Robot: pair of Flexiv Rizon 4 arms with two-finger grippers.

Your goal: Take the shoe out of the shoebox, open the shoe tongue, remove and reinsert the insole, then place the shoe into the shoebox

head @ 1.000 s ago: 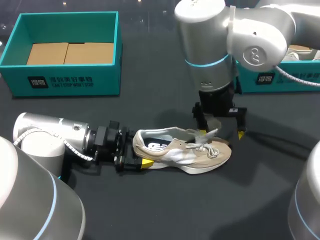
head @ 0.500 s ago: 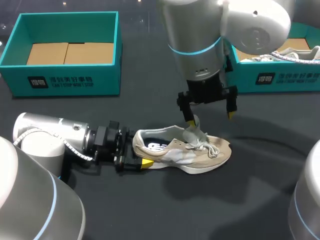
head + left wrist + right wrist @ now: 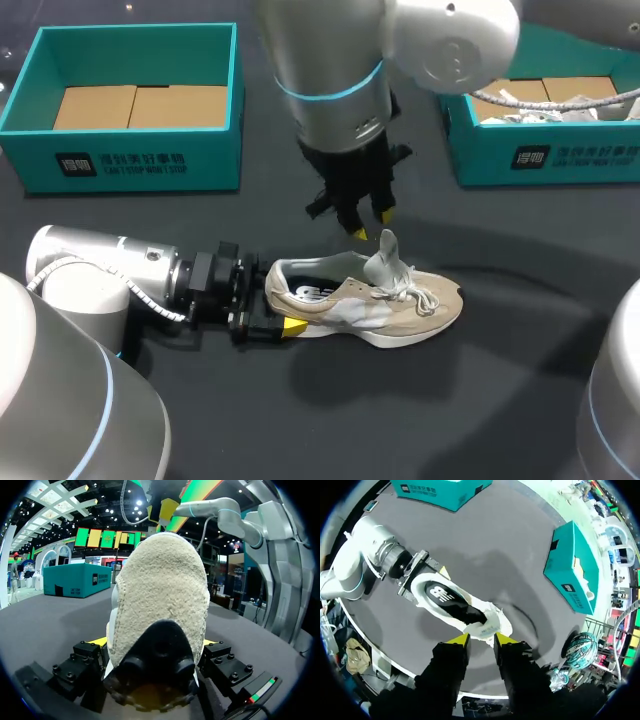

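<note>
While the shoe (image 3: 370, 300) lies on its sole on the table (image 3: 500, 390), the left gripper (image 3: 154, 645) clamps its heel from both sides; the right gripper (image 3: 372, 224) hangs just above the raised tongue (image 3: 386, 258), clear of it, its fingers slightly parted and empty.

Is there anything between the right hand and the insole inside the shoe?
Yes, the raised tongue. The right hand hovers above the shoe; the tongue stands upright, and the insole lies exposed behind it.
</note>
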